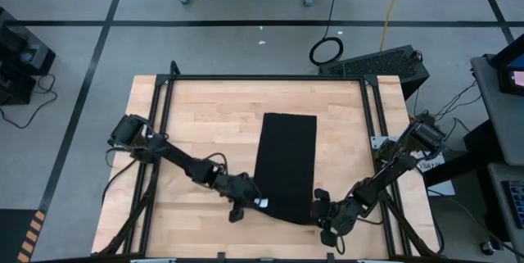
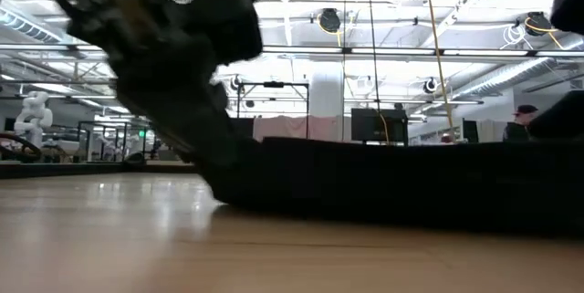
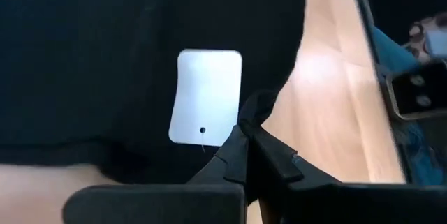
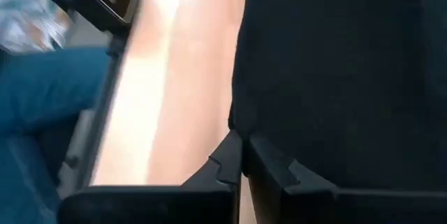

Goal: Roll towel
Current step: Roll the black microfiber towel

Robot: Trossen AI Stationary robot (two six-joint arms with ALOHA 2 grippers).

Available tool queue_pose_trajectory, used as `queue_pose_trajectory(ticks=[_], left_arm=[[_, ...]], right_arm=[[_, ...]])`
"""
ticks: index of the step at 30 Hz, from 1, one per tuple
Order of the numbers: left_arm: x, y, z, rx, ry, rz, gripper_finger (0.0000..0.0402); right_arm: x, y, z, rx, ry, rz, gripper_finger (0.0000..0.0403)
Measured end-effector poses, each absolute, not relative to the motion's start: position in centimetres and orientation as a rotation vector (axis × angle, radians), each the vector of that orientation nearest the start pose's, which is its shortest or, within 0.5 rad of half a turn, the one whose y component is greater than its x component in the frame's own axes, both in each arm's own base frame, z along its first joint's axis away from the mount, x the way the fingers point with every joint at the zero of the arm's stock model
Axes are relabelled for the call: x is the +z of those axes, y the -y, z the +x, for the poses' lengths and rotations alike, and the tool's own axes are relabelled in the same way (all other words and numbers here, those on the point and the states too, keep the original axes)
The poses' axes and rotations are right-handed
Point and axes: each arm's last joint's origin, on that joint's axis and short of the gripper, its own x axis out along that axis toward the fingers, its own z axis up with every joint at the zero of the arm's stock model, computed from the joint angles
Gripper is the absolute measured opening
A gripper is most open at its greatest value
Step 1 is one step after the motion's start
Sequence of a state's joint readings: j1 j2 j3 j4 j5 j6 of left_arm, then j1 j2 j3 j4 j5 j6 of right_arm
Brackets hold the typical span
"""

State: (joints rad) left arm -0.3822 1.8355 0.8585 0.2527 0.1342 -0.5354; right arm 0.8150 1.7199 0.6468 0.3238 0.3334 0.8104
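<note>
The black towel (image 1: pixel 285 165) lies flat and lengthwise on the wooden table (image 1: pixel 205 124). Its small white tag (image 3: pixel 206 97) is at the near left corner. My left gripper (image 1: pixel 248 203) is shut at the towel's near left corner. My right gripper (image 1: pixel 321 207) is shut at the near right corner. In the low view the towel (image 2: pixel 411 179) is a low dark band, with a dark arm (image 2: pixel 173 47) coming down onto its end. My left gripper pinches the towel's near left corner (image 3: pixel 257 109) between its two fingers, right beside the white tag. The fingers come low from the table's left side. The rest of the towel lies on the table. My right gripper pinches the towel's right edge at the near corner (image 4: pixel 237 123) between its two fingers. The fingers come low from the table's near right. The rest of the towel lies flat on the table.
Bare wood lies on both sides of the towel and beyond its far end (image 1: pixel 286 99). Black frame rails (image 1: pixel 372 124) run along the table's sides. A keyboard (image 1: pixel 377 62) sits off the table's right side, level with its near half.
</note>
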Motion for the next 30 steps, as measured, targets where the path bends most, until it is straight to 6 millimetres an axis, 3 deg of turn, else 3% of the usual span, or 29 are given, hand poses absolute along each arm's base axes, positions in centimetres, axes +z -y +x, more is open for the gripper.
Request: queue_pose_trajectory(ticks=[4,10,16,20,25,30], left_arm=[[12.5,11.9,32.7,-0.305,-0.846,-0.436,0.0011],[13.3,10.7,33.5,-0.373,-0.791,-0.516,0.0012],[14.3,10.0,34.3,-0.422,-0.693,-0.598,0.0013],[14.9,9.8,34.7,-0.424,-0.635,-0.636,0.0013],[15.5,9.5,35.1,-0.426,-0.562,-0.667,0.0013],[15.8,8.8,35.4,-0.416,-0.526,-0.683,0.0013]], right_arm=[[12.8,-20.4,21.0,0.192,-0.753,0.286,0.0032],[15.1,-20.1,19.3,0.244,-0.757,0.171,0.0135],[14.0,-21.3,17.4,0.151,-0.738,0.09,0.0242],[12.5,-22.8,17.2,0.163,-0.672,0.047,0.0295],[9.9,-24.4,17.8,0.173,-0.623,-0.106,0.0306],[9.5,-25.6,19.0,0.08,-0.55,-0.211,0.0288]])
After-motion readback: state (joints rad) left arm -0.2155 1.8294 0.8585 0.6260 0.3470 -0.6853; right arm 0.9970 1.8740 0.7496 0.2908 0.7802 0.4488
